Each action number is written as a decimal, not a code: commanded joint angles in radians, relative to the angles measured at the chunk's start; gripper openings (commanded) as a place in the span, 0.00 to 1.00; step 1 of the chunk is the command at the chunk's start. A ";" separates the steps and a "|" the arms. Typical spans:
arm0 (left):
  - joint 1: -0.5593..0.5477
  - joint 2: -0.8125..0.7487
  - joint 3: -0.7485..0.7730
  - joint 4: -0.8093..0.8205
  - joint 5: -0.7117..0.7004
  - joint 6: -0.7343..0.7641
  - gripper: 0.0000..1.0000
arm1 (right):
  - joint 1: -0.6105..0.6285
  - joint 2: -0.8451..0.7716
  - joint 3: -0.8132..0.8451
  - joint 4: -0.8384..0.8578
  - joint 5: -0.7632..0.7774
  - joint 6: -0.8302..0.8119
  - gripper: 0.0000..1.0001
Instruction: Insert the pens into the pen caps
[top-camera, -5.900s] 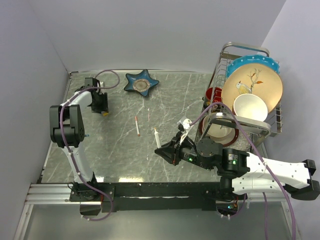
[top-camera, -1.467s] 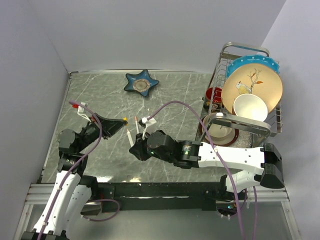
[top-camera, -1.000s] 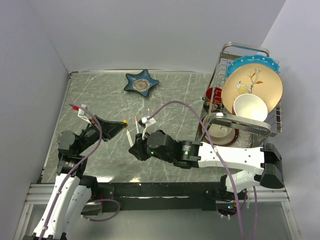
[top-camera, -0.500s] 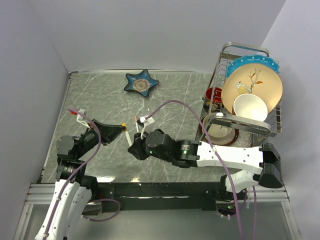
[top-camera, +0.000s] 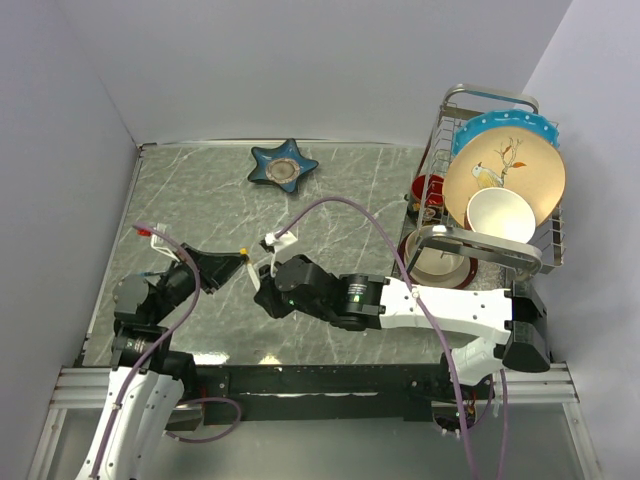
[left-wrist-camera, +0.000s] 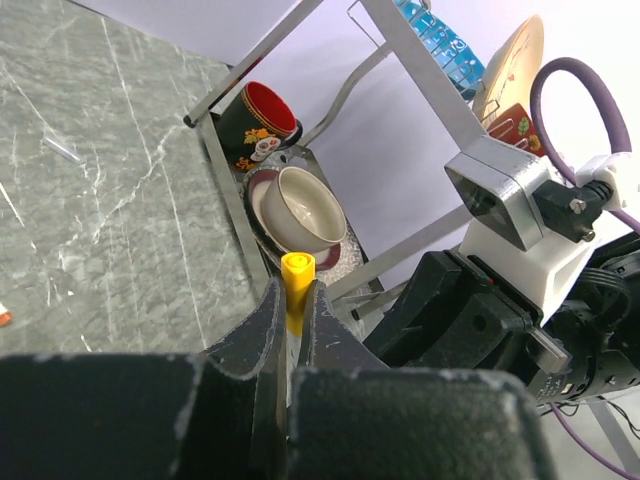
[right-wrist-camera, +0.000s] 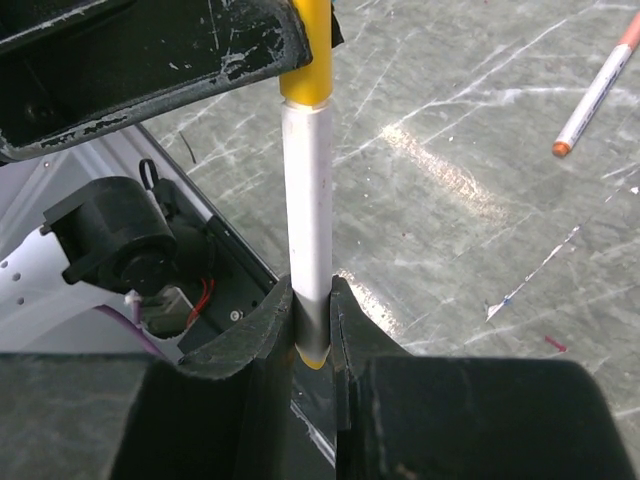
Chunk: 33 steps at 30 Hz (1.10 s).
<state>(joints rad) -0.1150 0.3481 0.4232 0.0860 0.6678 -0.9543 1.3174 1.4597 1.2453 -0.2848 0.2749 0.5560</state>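
My left gripper (left-wrist-camera: 292, 292) is shut on the yellow pen cap (left-wrist-camera: 297, 278), whose closed end sticks out past the fingertips. My right gripper (right-wrist-camera: 313, 305) is shut on the lower end of a white pen (right-wrist-camera: 305, 200) and holds it upright. The pen's top end meets the yellow cap (right-wrist-camera: 308, 60), which sits between the left fingers (right-wrist-camera: 150, 50). In the top view the left gripper (top-camera: 236, 264) and right gripper (top-camera: 264, 290) meet above the table's near middle. A second white pen (right-wrist-camera: 598, 88) with an orange tip lies on the table. I cannot make out a separate red-orange cap.
A dish rack (top-camera: 455, 105) with plates, a bowl and a red mug stands at the right. A blue star-shaped dish (top-camera: 283, 167) sits at the back. Purple cables (top-camera: 340, 205) arch over the right arm. Walls close the left and back.
Since 5.9 s ago both arms have swung in from the far left and the middle to meet. In the last second both grippers drifted slightly left, and the pen and cap have come together.
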 joint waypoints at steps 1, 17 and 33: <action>-0.005 -0.029 -0.004 -0.016 0.090 0.014 0.01 | -0.026 -0.019 0.091 0.105 0.099 -0.014 0.00; -0.005 -0.061 0.181 -0.193 0.029 0.091 0.70 | -0.009 -0.051 0.040 0.128 0.012 -0.016 0.00; -0.005 0.068 0.298 -0.187 0.013 0.178 0.72 | 0.017 -0.111 -0.014 0.177 -0.042 -0.011 0.00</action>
<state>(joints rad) -0.1192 0.4046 0.6792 -0.1486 0.6579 -0.7994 1.3273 1.3895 1.2472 -0.1623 0.2420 0.5381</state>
